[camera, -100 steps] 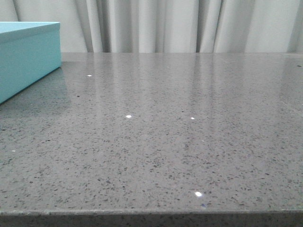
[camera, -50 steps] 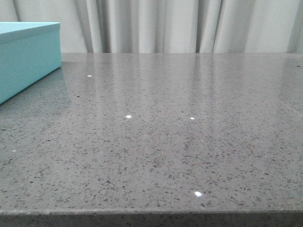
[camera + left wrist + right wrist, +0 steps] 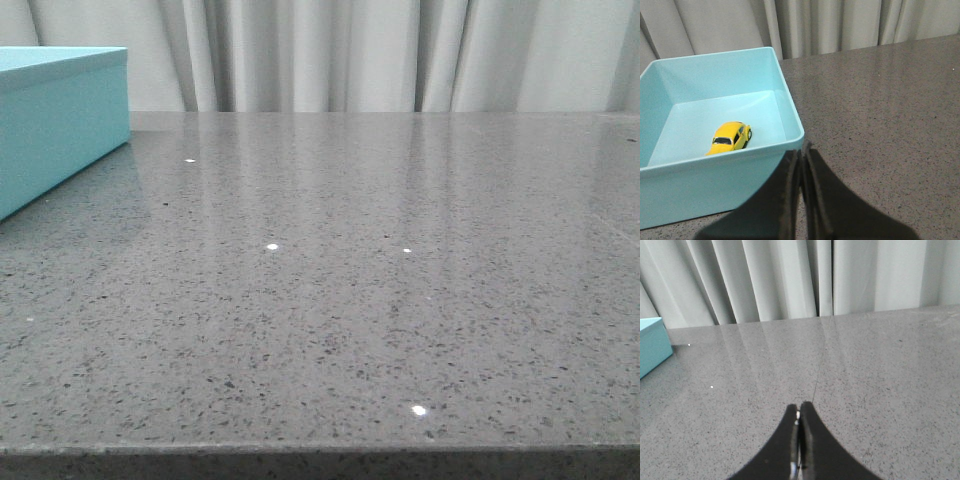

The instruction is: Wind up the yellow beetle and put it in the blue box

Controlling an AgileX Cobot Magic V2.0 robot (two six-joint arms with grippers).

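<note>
The yellow beetle (image 3: 730, 138) lies on the floor inside the blue box (image 3: 765, 160), seen in the left wrist view. My left gripper (image 3: 801, 155) is shut and empty, raised just outside the box's near corner. The blue box also shows at the left edge of the front view (image 3: 60, 120) and of the right wrist view (image 3: 652, 345). My right gripper (image 3: 800, 410) is shut and empty above the bare grey table, well away from the box. Neither gripper shows in the front view.
A speckled grey stone table (image 3: 380, 280) fills the front view, with its near edge at the bottom. Pale curtains (image 3: 380, 50) hang behind the far edge.
</note>
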